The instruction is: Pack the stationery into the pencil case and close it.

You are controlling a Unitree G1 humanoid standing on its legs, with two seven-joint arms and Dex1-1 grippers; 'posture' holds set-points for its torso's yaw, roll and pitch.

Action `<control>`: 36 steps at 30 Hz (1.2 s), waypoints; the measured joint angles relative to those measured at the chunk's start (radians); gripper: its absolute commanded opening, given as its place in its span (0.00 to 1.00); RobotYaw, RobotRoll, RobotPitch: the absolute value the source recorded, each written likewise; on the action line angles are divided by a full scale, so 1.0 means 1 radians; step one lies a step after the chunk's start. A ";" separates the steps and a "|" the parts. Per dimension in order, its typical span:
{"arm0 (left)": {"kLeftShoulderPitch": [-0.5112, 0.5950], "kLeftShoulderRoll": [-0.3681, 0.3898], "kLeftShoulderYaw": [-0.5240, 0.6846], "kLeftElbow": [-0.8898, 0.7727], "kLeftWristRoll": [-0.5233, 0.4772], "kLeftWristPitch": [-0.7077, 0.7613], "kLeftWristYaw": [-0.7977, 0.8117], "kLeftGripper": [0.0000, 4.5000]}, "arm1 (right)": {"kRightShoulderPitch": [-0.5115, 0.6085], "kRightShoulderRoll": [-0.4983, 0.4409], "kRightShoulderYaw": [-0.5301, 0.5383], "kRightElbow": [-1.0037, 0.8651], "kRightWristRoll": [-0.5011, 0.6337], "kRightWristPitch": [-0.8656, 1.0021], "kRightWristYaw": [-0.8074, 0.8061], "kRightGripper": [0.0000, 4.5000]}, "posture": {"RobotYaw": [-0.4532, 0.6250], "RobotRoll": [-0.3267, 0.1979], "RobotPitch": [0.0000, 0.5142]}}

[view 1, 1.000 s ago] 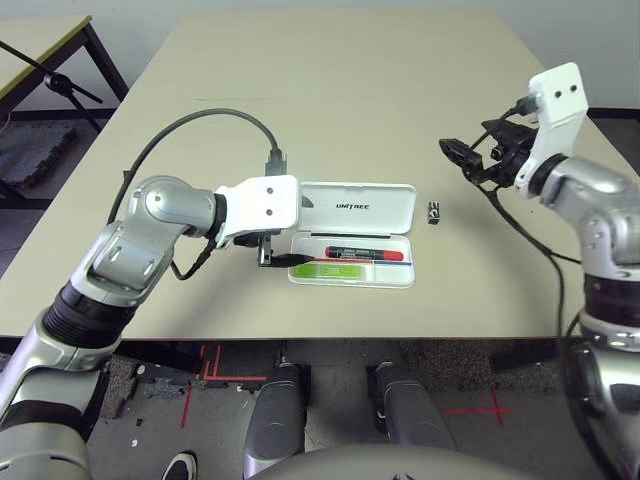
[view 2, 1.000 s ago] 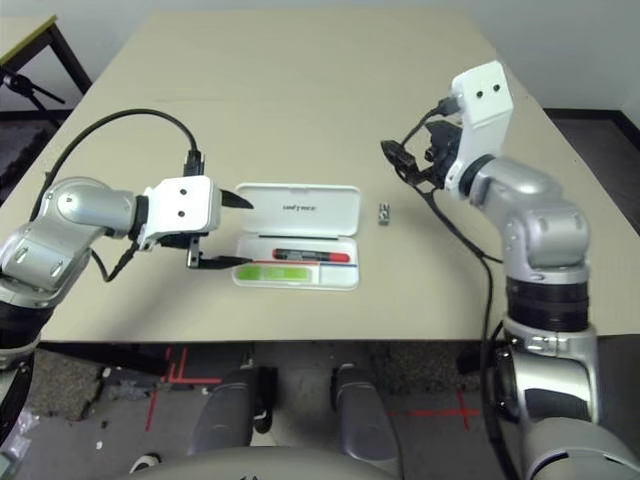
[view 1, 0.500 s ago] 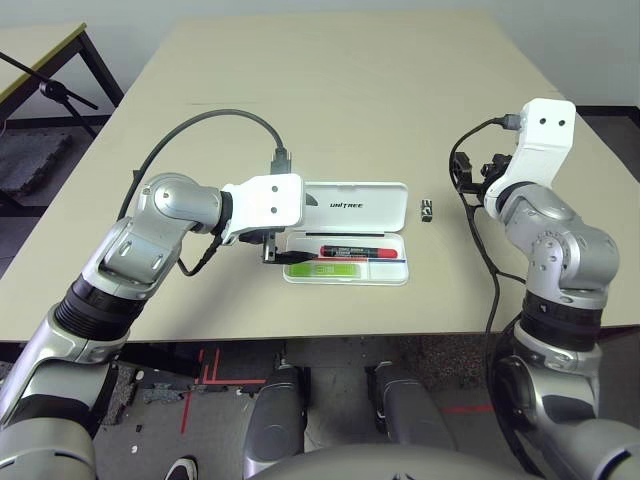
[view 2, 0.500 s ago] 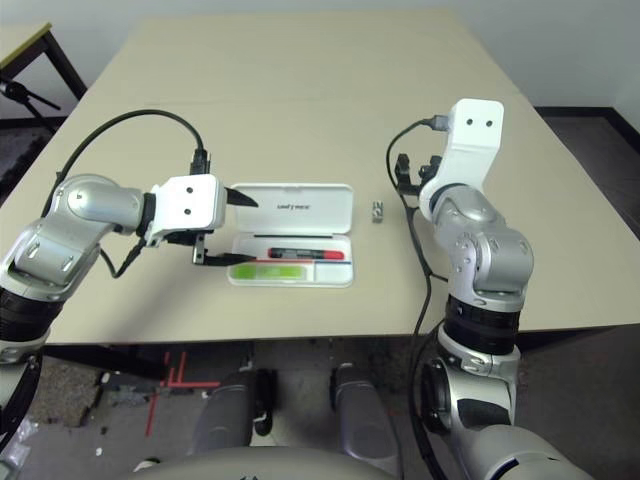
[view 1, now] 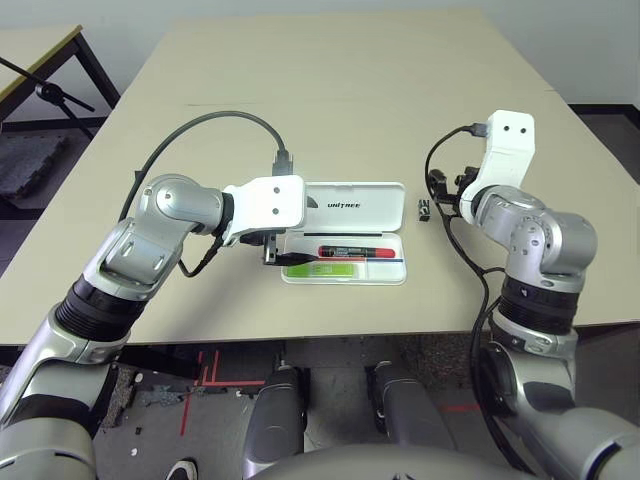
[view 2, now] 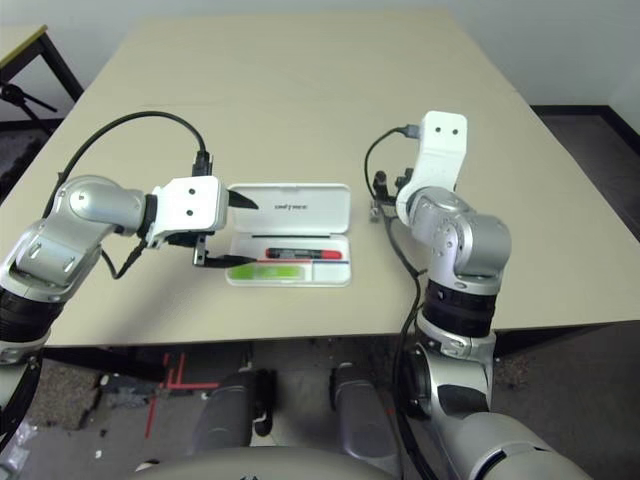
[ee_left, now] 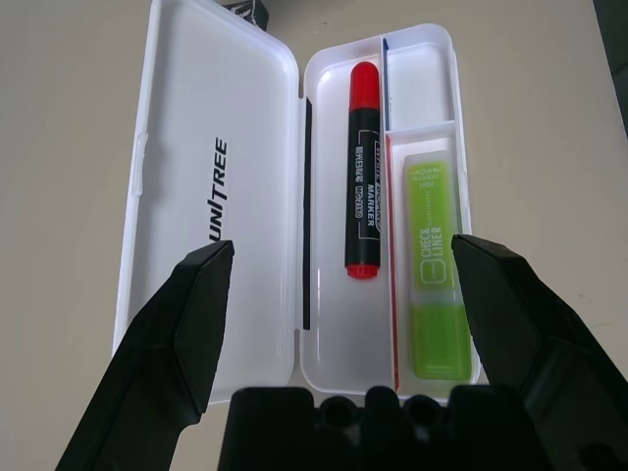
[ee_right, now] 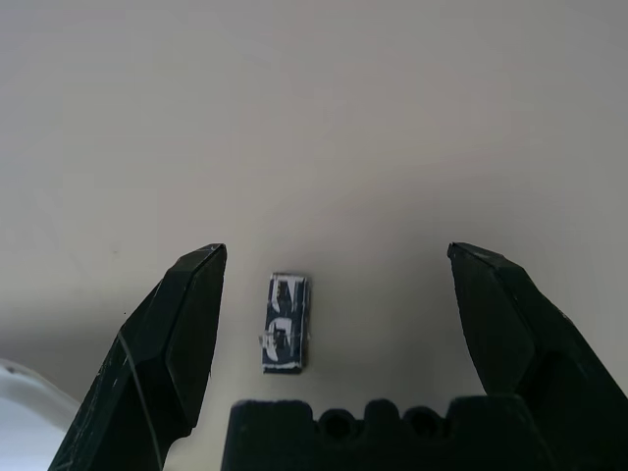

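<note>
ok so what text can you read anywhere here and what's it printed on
"UNITREE": inside the open lid of the flat white hard-plastic pencil case.
"CHECK LINER": lime-green highlighter.
"MARKER": red marker with black barrel; its smaller print is too small to read.
Small dark-and-silver piece: markings unreadable.

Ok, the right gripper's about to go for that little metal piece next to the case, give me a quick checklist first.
1. Right gripper open: ok.
2. Small metallic piece between its fingers, untouched on the table: ok.
3. Pencil case open, lid flat: ok.
4. Red marker and lime-green highlighter inside the case: ok.
5. Small end compartment free: ok.
6. Left gripper open by the case's end, holding nothing: ok.
</note>
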 measured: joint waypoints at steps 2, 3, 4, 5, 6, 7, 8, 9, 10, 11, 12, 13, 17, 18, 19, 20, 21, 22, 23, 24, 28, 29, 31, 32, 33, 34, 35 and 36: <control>0.000 0.000 0.000 -0.009 0.000 0.006 0.003 1.00 | -0.003 -0.003 0.019 0.031 0.000 -0.004 0.009 1.00 | 0.42 0.62 0.21; 0.000 0.000 0.000 -0.015 0.001 0.010 0.004 1.00 | -0.005 -0.005 0.025 0.050 -0.001 -0.011 0.015 1.00 | 0.42 0.62 0.21; 0.000 0.000 -0.001 -0.018 0.001 0.014 0.005 1.00 | -0.007 -0.009 0.033 0.071 -0.001 -0.022 0.021 1.00 | 0.42 0.62 0.21; 0.000 0.000 -0.001 -0.019 0.001 0.018 0.006 1.00 | -0.009 -0.012 0.040 0.090 -0.002 -0.031 0.025 1.00 | 0.42 0.62 0.21; 0.000 0.000 -0.002 -0.019 0.002 0.021 0.006 1.00 | -0.010 -0.014 0.045 0.103 -0.002 -0.039 0.027 1.00 | 0.42 0.62 0.21; 0.000 0.000 -0.005 -0.020 0.002 0.024 0.007 1.00 | -0.010 -0.017 0.050 0.116 -0.004 -0.044 0.029 1.00 | 0.42 0.62 0.21; 0.000 0.000 -0.009 -0.020 0.002 0.026 0.007 1.00 | -0.010 -0.019 0.054 0.129 -0.005 -0.051 0.031 1.00 | 0.42 0.62 0.21; 0.000 0.000 -0.009 -0.021 0.002 0.028 0.007 1.00 | -0.010 -0.019 0.056 0.142 -0.009 -0.060 0.033 1.00 | 0.43 0.62 0.21; 0.000 0.000 -0.009 -0.021 0.003 0.029 0.007 1.00 | -0.011 -0.019 0.057 0.161 -0.011 -0.070 0.033 1.00 | 0.43 0.62 0.21; 0.000 0.000 -0.010 -0.021 0.003 0.030 0.007 1.00 | -0.011 -0.019 0.058 0.179 -0.014 -0.078 0.033 1.00 | 0.43 0.62 0.21; 0.000 0.000 -0.010 -0.020 0.003 0.030 0.007 1.00 | -0.011 -0.017 0.057 0.196 -0.017 -0.087 0.033 1.00 | 0.43 0.62 0.21; 0.000 0.000 -0.010 -0.020 0.005 0.030 0.007 1.00 | -0.010 -0.014 0.056 0.211 -0.020 -0.098 0.030 1.00 | 0.43 0.62 0.21; -0.007 -0.003 -0.011 -0.021 0.009 0.030 0.007 1.00 | -0.010 -0.004 0.053 0.252 -0.022 -0.122 0.022 1.00 | 0.43 0.62 0.20; -0.007 -0.004 -0.011 -0.020 0.010 0.030 0.007 1.00 | -0.010 -0.001 0.053 0.257 -0.022 -0.126 0.022 1.00 | 0.43 0.62 0.20; -0.007 -0.005 -0.011 -0.020 0.012 0.030 0.007 1.00 | -0.010 0.000 0.053 0.264 -0.021 -0.128 0.021 1.00 | 0.43 0.62 0.20; -0.007 -0.005 -0.012 -0.020 0.013 0.030 0.007 1.00 | -0.010 0.000 0.053 0.266 -0.021 -0.130 0.022 1.00 | 0.43 0.62 0.20; -0.007 -0.006 -0.012 -0.020 0.013 0.030 0.007 1.00 | -0.010 -0.001 0.053 0.267 -0.021 -0.131 0.022 1.00 | 0.43 0.62 0.20; -0.007 -0.006 -0.012 -0.020 0.014 0.030 0.007 1.00 | -0.010 -0.001 0.053 0.268 -0.021 -0.132 0.022 1.00 | 0.43 0.62 0.20; -0.007 -0.007 -0.012 -0.020 0.015 0.030 0.007 1.00 | -0.010 -0.001 0.053 0.270 -0.021 -0.134 0.022 1.00 | 0.43 0.62 0.19; -0.007 -0.008 -0.012 -0.020 0.015 0.030 0.007 1.00 | -0.010 -0.001 0.053 0.271 -0.021 -0.136 0.022 1.00 | 0.43 0.62 0.19; -0.011 -0.011 -0.012 -0.020 0.017 0.030 0.007 1.00 | -0.011 -0.001 0.053 0.279 -0.021 -0.145 0.023 0.91 | 0.44 0.62 0.19; -0.012 -0.011 -0.013 -0.020 0.017 0.030 0.007 1.00 | -0.011 -0.002 0.053 0.283 -0.022 -0.148 0.022 0.86 | 0.44 0.62 0.19; -0.012 -0.011 -0.012 -0.020 0.018 0.030 0.007 1.00 | -0.011 -0.007 0.051 0.289 -0.022 -0.153 0.022 0.71 | 0.44 0.62 0.19; -0.012 -0.011 -0.012 -0.020 0.018 0.030 0.007 1.00 | -0.011 -0.010 0.051 0.290 -0.022 -0.154 0.022 0.62 | 0.44 0.62 0.19; -0.012 -0.011 -0.012 -0.020 0.019 0.030 0.007 1.00 | -0.011 -0.010 0.051 0.290 -0.021 -0.154 0.022 0.54 | 0.44 0.62 0.19; -0.012 -0.012 -0.013 -0.020 0.020 0.030 0.007 1.00 | -0.011 -0.008 0.051 0.290 -0.021 -0.154 0.022 0.45 | 0.44 0.62 0.19; -0.012 -0.013 -0.013 -0.020 0.020 0.030 0.007 1.00 | -0.011 -0.008 0.051 0.290 -0.021 -0.154 0.023 0.37 | 0.44 0.62 0.19; -0.013 -0.013 -0.013 -0.020 0.020 0.030 0.007 1.00 | -0.011 -0.006 0.052 0.290 -0.020 -0.153 0.024 0.28 | 0.44 0.62 0.19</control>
